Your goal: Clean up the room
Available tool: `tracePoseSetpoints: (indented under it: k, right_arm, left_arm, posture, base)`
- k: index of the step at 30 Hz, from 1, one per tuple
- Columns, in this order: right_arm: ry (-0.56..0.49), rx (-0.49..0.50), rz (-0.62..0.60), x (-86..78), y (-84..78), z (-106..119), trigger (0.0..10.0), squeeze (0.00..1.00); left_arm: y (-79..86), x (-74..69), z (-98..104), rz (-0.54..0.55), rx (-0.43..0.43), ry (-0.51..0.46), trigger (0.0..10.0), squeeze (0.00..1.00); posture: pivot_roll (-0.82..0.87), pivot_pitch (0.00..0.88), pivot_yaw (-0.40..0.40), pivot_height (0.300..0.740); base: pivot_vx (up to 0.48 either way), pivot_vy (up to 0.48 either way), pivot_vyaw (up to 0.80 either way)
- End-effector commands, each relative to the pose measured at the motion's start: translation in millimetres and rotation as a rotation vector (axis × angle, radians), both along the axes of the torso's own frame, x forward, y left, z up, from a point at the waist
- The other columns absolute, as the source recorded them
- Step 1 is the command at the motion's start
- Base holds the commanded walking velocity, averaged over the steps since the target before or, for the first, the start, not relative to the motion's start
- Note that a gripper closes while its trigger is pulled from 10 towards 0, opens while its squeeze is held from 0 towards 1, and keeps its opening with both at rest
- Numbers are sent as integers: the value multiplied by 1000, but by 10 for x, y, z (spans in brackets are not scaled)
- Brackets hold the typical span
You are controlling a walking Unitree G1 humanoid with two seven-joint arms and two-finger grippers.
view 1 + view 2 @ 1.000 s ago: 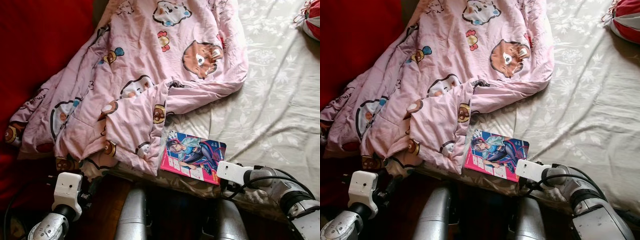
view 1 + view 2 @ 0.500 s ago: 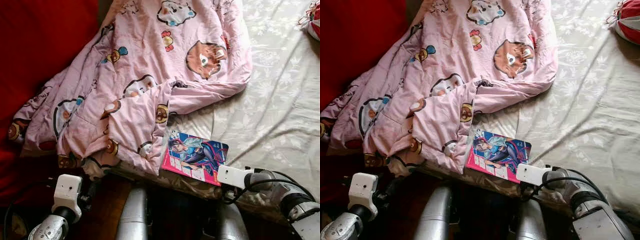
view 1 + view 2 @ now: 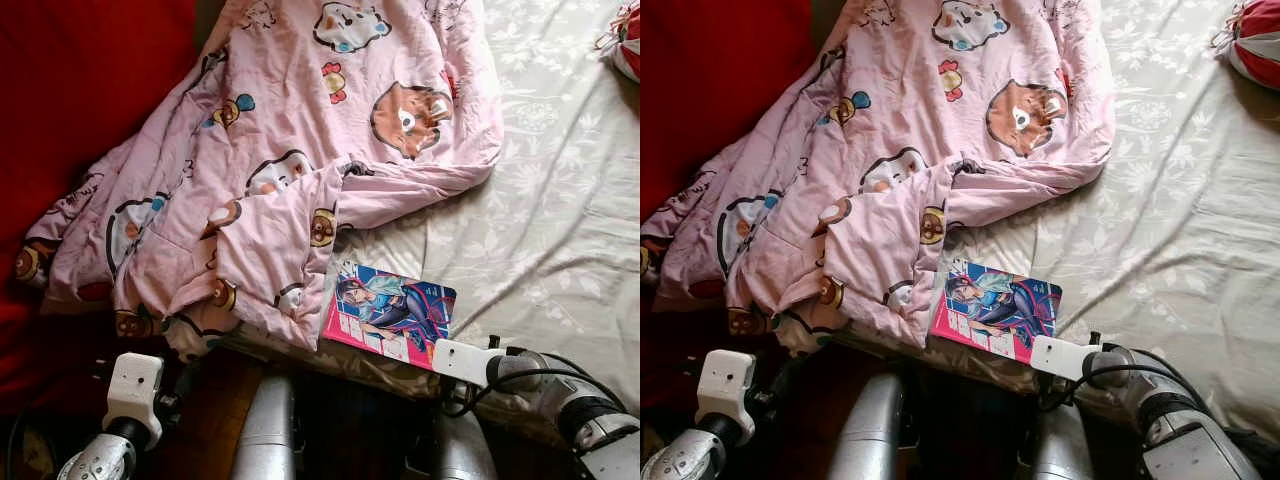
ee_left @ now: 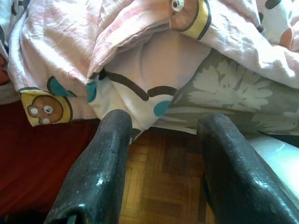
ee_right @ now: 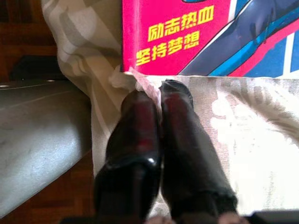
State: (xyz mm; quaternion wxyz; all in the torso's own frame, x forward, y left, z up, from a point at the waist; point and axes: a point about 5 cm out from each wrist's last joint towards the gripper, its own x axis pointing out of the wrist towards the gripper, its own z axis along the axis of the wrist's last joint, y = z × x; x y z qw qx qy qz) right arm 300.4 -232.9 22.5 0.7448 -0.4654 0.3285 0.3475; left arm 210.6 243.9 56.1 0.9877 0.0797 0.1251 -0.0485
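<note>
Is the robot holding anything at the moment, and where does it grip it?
The right tool pinches a thin, clear, wrapper-like flap at the magazine's near edge. The left tool is open, holding nothing.

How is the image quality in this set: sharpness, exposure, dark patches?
Eye views: sharp, evenly lit, pink blanket and book clear; floor below the bed edge falls into deep shadow. Left wrist view: left gripper fingers loom large and soft, with glints. Right wrist view: right gripper dark, book text crisp.

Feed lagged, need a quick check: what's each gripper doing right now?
Left gripper: open, holding nothing, below the pink blanket at the bed's edge.
Right gripper: shut, a scrap of thin wrapper pinched between its fingertips, at the book's edge.
</note>
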Motion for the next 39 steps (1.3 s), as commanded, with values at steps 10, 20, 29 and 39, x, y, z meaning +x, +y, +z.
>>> tracePoseSetpoints:
  k: [10, 20, 29, 39]
  right_arm:
    - [66, -34, -29, -287, -151, -234, 0, 0]
    - [-80, 213, -274, -377, -276, -225, 0, 0]
    - [-365, 1033, -1094, -498, -80, -354, 10000, 0]
    - [-168, 1072, -1443, -797, 278, -769, 10000, 0]
  left_arm:
    - [27, 16, -245, 59, 1, 58, 10000, 0]
    - [90, 83, -543, 172, -44, 120, 10000, 0]
    - [124, 93, -733, 239, -61, 183, 10000, 0]
    - [80, 70, -918, 274, -80, 297, 10000, 0]
  posture:
    - [190, 227, 43, 631]
    - [106, 94, 7, 631]
    - [67, 0, 15, 631]
    - [35, 0, 31, 631]
  base:
    - [0, 0, 0]
    - [0, 0, 0]
    - [0, 0, 0]
    - [0, 0, 0]
